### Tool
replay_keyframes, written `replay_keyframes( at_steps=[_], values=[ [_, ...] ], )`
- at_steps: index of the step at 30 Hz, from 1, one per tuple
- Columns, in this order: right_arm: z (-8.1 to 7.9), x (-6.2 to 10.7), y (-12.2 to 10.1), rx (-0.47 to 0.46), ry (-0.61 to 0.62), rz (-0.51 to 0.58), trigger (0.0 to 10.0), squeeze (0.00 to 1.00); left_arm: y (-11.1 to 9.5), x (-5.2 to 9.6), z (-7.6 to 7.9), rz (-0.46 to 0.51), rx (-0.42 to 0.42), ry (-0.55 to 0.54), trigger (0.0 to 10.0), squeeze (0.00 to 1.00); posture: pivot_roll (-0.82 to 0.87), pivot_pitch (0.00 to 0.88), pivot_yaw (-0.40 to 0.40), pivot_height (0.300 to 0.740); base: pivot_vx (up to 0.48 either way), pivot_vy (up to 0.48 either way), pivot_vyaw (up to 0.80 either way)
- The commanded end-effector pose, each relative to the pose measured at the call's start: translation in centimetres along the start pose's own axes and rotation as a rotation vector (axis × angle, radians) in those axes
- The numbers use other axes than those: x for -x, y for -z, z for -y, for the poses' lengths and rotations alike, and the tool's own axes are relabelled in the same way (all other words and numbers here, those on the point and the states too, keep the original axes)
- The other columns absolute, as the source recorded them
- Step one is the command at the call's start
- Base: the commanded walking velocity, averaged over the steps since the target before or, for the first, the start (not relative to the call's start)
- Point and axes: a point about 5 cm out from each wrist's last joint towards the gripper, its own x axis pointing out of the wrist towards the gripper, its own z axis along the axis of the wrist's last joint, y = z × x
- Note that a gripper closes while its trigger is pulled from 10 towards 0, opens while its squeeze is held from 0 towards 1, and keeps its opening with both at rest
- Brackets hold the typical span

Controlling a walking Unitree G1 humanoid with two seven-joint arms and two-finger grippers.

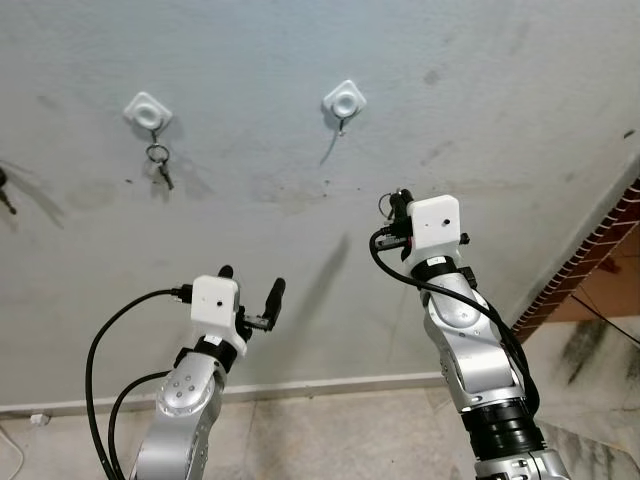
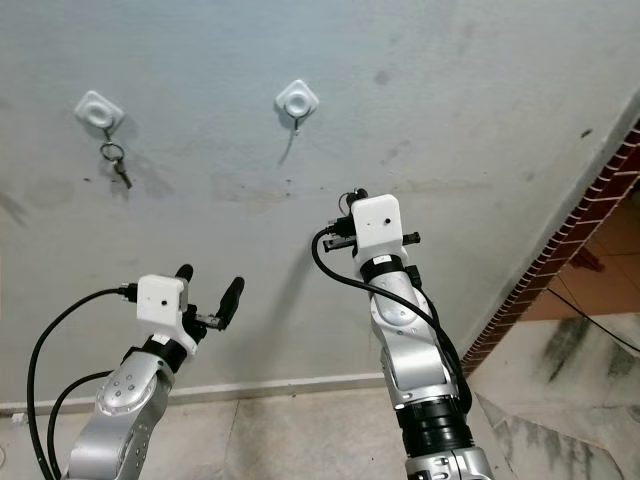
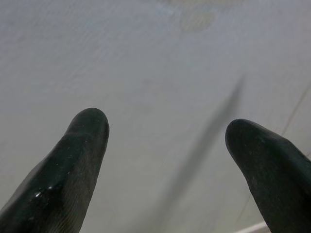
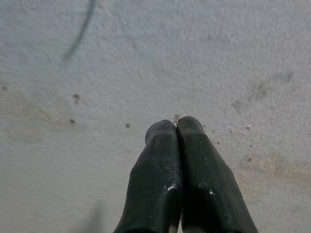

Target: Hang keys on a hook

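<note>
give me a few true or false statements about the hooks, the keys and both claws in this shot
1. Two white hooks are stuck on the wall. True: the left hook and the right hook.
2. The right hook carries a set of keys. False: the keys hang from the left hook; the right hook is bare.
3. The left claw has its fingers spread. True: the left wrist view shows a wide gap between them.
4. The right claw is wide open. False: its fingers are pressed together, with a thin sliver of metal at the tips.
5. The right claw is touching the right hook. False: it sits lower on the wall, apart from the hook.
</note>
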Motion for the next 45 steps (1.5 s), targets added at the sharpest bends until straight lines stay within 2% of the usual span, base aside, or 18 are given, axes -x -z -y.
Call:
replay_keyframes(
  at_steps=[1,6,11,16,19,26,31,39,45],
  values=[
    [0.1,0.1,-0.5,0.003,-0.007,0.02,10.0,0.0,0.8,0.3,-0.2,-0.026,-0.015,-0.009,10.0,0.0,0.01,0.076,0.016,0.74,0.0,0.0,0.0],
    [-0.5,-0.3,-0.7,0.0,-0.071,0.025,10.0,0.0,1.1,0.6,-0.2,-0.042,-0.019,-0.011,10.0,0.0,0.02,0.084,0.015,0.74,0.0,0.0,0.0],
    [-1.5,-1.6,-2.1,-0.024,-0.17,0.07,10.0,0.0,1.1,0.8,-0.1,-0.041,-0.02,-0.01,10.0,0.0,0.03,0.089,0.011,0.74,0.0,0.0,0.0],
    [-1.9,-2.7,-3.7,-0.04,-0.189,0.129,10.0,0.0,1.1,1.1,-0.2,-0.041,-0.018,-0.018,10.0,0.0,0.04,0.095,0.009,0.74,0.0,0.0,0.0],
    [-1.8,-4.0,-5.7,-0.079,-0.182,0.194,10.0,0.0,1.2,1.6,-0.4,-0.05,-0.02,-0.034,10.0,0.0,0.07,0.108,0.0,0.74,0.0,0.0,0.0],
    [-1.7,-5.0,-7.2,-0.092,-0.192,0.238,10.0,0.0,1.2,2.5,-0.7,-0.054,-0.023,-0.064,10.0,0.0,0.12,0.12,-0.01,0.74,0.0,0.0,0.0],
    [-1.6,-5.0,-7.0,-0.096,-0.195,0.243,10.0,0.0,1.4,3.0,-1.3,-0.062,-0.032,-0.086,10.0,0.0,0.13,0.109,-0.01,0.74,0.0,0.0,0.0],
    [-1.5,-3.8,-5.5,-0.09,-0.189,0.212,10.0,0.0,0.8,2.1,-1.3,-0.052,-0.04,-0.066,10.0,0.0,0.1,0.095,0.009,0.74,0.0,0.0,0.0],
    [-0.7,-2.7,-4.7,-0.078,-0.165,0.2,10.0,0.0,0.7,1.5,-1.1,-0.052,-0.043,-0.04,10.0,0.0,0.08,0.09,0.026,0.74,0.0,0.0,0.0]
  ],
)
